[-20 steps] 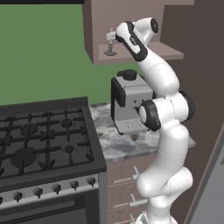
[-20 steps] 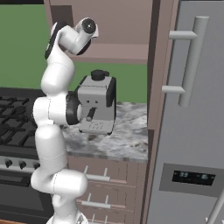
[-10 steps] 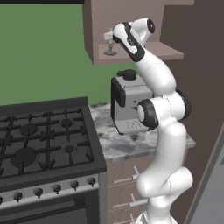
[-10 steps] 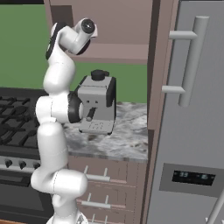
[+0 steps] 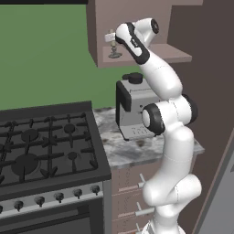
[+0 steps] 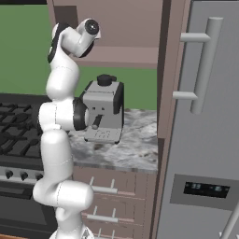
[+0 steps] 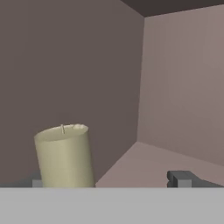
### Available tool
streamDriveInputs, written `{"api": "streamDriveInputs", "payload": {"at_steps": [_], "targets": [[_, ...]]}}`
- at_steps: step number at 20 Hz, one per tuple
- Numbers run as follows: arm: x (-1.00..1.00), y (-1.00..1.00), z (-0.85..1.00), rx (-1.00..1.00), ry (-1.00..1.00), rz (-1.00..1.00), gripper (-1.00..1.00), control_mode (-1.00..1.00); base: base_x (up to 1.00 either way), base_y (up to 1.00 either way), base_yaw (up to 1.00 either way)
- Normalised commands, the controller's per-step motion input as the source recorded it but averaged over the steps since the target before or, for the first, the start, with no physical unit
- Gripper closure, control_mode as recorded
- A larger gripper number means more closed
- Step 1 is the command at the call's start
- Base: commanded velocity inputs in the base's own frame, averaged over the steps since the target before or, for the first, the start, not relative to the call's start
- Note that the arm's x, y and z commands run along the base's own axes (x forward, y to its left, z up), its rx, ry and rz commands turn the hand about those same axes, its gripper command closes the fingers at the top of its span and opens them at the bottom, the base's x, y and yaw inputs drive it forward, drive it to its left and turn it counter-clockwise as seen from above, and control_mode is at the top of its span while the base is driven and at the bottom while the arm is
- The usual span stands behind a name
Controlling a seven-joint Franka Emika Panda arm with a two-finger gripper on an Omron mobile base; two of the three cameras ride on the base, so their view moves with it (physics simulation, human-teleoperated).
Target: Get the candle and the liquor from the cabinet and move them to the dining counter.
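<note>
The candle, a pale cream taper in a small grey candlestick, stands on the shelf of the open cabinet. My gripper reaches into the cabinet right at the candle's top. In the hand view the candle rises close up, between the fingertips and nearer the left one. The gripper is open and the candle is not clamped. Bare cabinet walls lie behind it. The liquor and the dining counter are out of view.
A coffee machine stands on the small marbled worktop directly under the cabinet. A gas stove is to the left, a tall grey fridge to the right, and drawers are below.
The hand has crept a little to the left, closer to the candle. The candle has tipped a little to the left and the jaws have stayed wide.
</note>
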Motion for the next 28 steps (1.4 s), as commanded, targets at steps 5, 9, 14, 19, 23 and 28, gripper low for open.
{"api": "streamDriveInputs", "payload": {"at_steps": [5, 9, 14, 19, 23, 28], "targets": [[0.00, 0.02, 0.00, 0.00, 0.00, 0.01, -1.00, -1.00, 0.00, 0.00, 0.00], [0.00, 0.00, 0.00, 0.00, 0.00, 0.00, -1.00, -1.00, 0.00, 0.00, 0.00], [0.00, 0.00, 0.00, 0.00, 0.00, 0.00, -1.00, -1.00, 0.00, 0.00, 0.00], [0.00, 0.00, 0.00, 0.00, 0.00, 0.00, 1.00, -1.00, 0.00, 0.00, 0.00], [0.00, 0.00, 0.00, 0.00, 0.00, 0.00, 1.00, -1.00, 0.00, 0.00, 0.00], [0.00, 0.00, 0.00, 0.00, 0.00, 0.00, 1.00, -1.00, 0.00, 0.00, 0.00]]}}
